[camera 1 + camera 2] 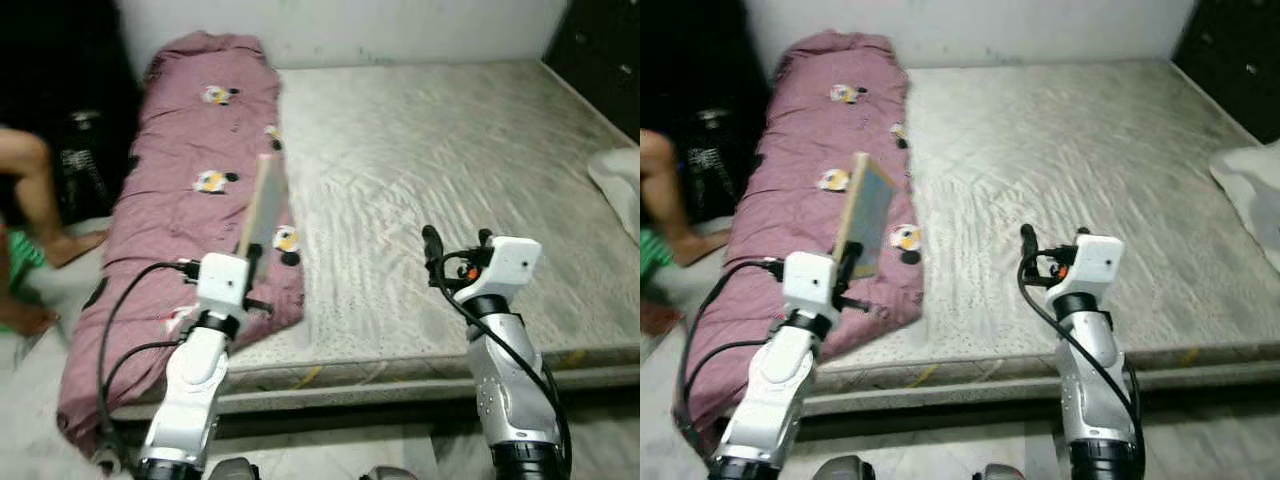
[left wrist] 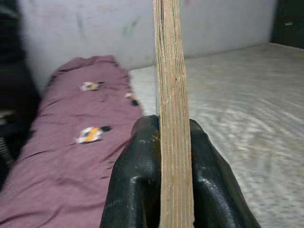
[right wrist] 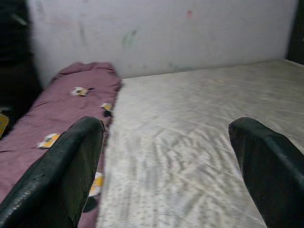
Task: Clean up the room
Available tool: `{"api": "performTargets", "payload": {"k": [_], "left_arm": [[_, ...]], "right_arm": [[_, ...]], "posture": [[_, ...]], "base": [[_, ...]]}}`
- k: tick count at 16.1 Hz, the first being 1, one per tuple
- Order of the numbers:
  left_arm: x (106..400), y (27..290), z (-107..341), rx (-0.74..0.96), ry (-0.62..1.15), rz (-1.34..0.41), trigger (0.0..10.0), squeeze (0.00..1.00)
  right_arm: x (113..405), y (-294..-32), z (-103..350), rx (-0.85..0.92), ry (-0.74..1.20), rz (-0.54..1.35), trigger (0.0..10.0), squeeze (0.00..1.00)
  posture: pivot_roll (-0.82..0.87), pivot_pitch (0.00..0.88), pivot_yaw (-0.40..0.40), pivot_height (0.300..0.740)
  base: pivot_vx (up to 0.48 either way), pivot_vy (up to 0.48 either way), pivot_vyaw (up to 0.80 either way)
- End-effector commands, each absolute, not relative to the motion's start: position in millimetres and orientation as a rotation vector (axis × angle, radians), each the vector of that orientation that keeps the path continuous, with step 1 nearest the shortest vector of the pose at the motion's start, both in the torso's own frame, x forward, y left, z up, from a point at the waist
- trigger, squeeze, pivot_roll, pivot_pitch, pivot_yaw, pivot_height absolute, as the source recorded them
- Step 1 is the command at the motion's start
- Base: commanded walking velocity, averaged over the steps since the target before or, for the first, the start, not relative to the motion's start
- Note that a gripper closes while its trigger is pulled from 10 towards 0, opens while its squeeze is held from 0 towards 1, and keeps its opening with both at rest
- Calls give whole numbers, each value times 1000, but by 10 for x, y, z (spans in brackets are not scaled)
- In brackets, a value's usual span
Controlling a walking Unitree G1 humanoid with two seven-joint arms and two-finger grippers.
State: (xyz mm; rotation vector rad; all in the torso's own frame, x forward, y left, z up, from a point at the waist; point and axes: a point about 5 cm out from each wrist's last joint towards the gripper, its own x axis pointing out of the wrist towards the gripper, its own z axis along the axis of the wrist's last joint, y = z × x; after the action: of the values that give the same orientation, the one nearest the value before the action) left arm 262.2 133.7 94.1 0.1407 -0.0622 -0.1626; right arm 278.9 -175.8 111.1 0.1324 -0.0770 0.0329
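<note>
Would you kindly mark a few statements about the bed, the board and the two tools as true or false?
1. The left tool is shut on a thin wooden board. True.
2. The right tool grips a pillow. False: its fingers stand apart with nothing between them, above the grey mattress.
3. The pink blanket lies along the mattress's left side. True.
4. The board lies flat on the mattress. False: it is held upright, edge-on in the left wrist view.
5. A person's leg shows left of the bed. True.
</note>
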Motion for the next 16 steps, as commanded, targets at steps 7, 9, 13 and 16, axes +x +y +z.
{"api": "performTargets", "payload": {"k": [7, 9, 13, 16], "left_arm": [[2628, 1359, 994, 143, -89, -151, 10000, 0], [2626, 1358, 992, 141, -88, -151, 10000, 0], [2620, 1360, 984, 142, -85, -151, 10000, 0], [2601, 1377, 965, 140, -77, -145, 10000, 0]], "right_arm": [[2780, -1731, 1125, 122, -81, 40, 10000, 0], [2780, -1730, 1122, 119, -79, 42, 10000, 0], [2765, -1732, 1094, 110, -70, 45, 10000, 0], [2677, -1770, 1015, 75, -44, 56, 10000, 0]], "posture": [[-42, 37, 9, 740], [-42, 37, 9, 740], [-41, 39, 9, 740], [-39, 41, 3, 740]], "base": [[0, -297, 0], [0, -322, 0], [0, -323, 0], [0, -347, 0]]}}
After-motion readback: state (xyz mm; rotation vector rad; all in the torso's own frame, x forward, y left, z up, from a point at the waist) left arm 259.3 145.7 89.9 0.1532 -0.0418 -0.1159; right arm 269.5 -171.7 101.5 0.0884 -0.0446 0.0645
